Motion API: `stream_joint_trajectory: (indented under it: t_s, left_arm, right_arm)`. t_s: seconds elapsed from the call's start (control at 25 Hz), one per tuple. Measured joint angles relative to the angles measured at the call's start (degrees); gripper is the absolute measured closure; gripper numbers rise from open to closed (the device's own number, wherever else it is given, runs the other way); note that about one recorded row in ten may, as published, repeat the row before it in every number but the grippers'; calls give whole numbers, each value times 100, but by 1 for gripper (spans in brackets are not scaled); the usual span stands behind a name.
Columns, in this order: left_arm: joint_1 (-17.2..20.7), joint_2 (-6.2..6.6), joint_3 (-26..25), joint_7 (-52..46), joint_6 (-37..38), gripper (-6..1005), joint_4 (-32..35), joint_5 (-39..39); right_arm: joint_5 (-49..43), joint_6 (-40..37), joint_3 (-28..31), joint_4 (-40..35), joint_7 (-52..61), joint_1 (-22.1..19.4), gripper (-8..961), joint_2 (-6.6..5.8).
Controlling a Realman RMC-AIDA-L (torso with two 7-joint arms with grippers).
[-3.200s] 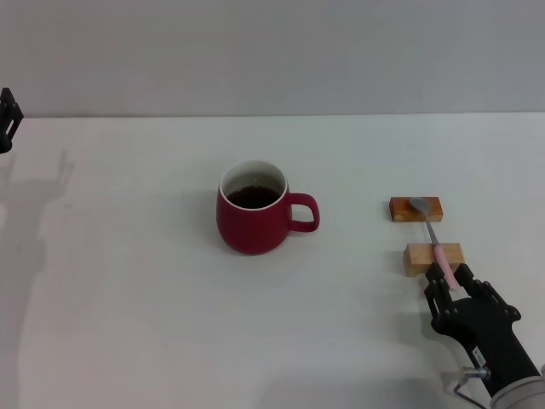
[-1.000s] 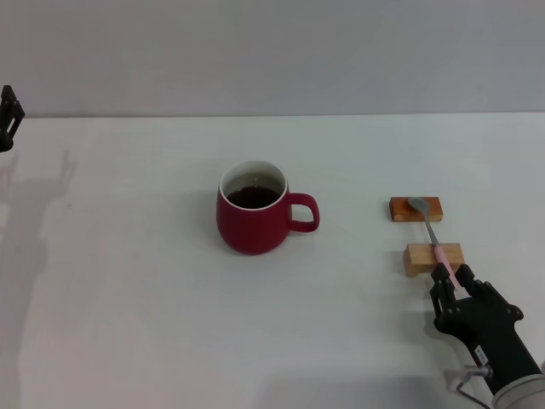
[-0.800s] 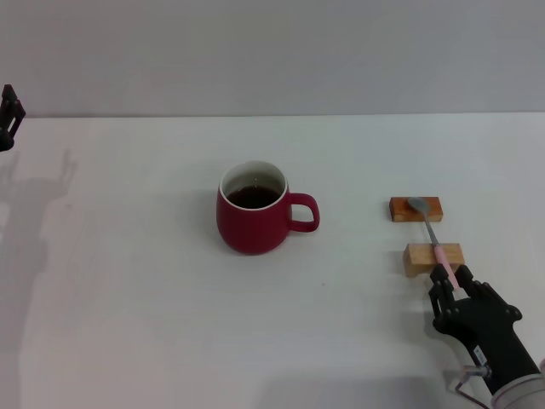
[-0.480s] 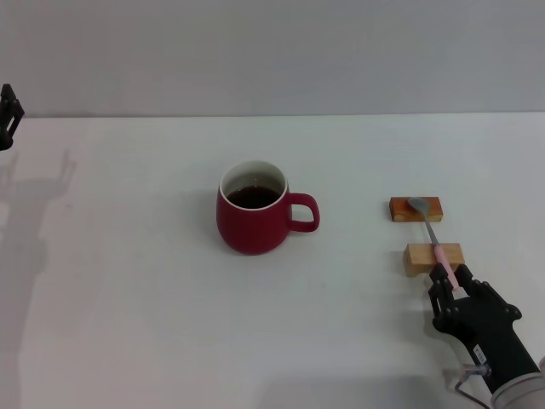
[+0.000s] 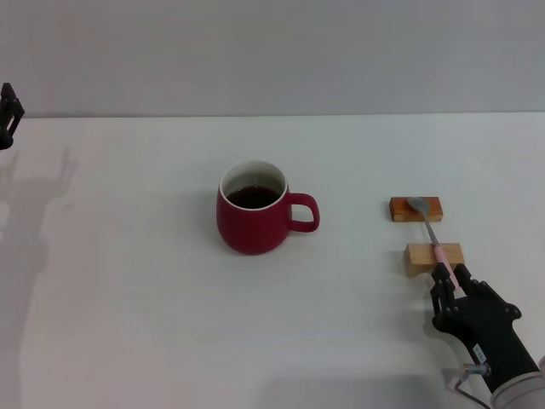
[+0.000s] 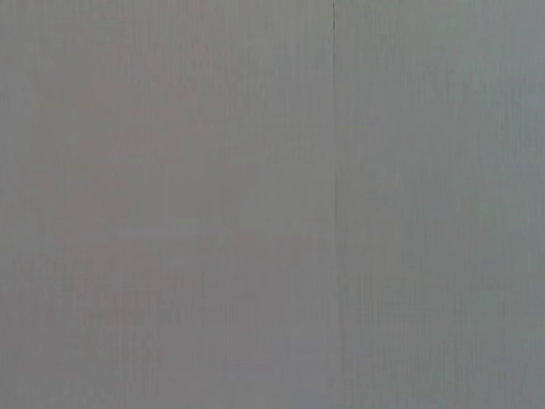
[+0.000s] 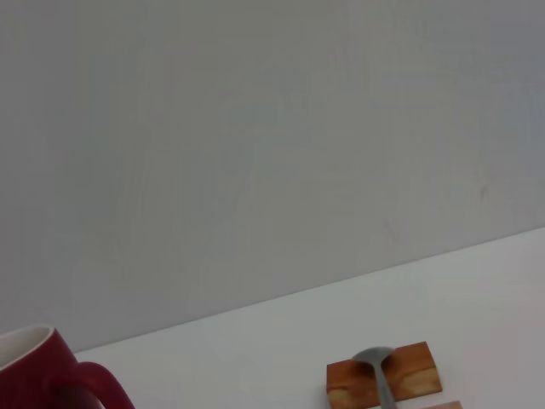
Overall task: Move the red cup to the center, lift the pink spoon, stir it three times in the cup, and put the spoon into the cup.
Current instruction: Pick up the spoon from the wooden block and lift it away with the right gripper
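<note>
The red cup (image 5: 251,223) stands mid-table with dark liquid inside and its handle toward the right; its edge also shows in the right wrist view (image 7: 38,375). The pink spoon (image 5: 439,253) lies across two wooden blocks, grey bowl (image 7: 375,358) on the far block, pink handle over the near one. My right gripper (image 5: 452,278) sits at the front right, low at the handle's near end, which reaches into its tip. My left gripper (image 5: 8,117) is parked at the far left edge.
The far wooden block (image 5: 415,209) and the near wooden block (image 5: 433,257) sit right of the cup. A grey wall runs behind the white table (image 5: 136,307). The left wrist view holds only grey wall.
The right gripper has closed its jaws on the handle's end since the earliest frame. Cup, spoon and blocks have not moved.
</note>
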Motion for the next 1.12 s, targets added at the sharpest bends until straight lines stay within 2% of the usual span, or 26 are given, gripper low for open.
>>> stream_joint_trajectory:
  t_s: [1.12]
  left_arm:
    - [-21, 9, 0, 0, 0, 161, 9, -9]
  right_arm:
    - [9, -1, 50, 4, 31, 33, 751, 0]
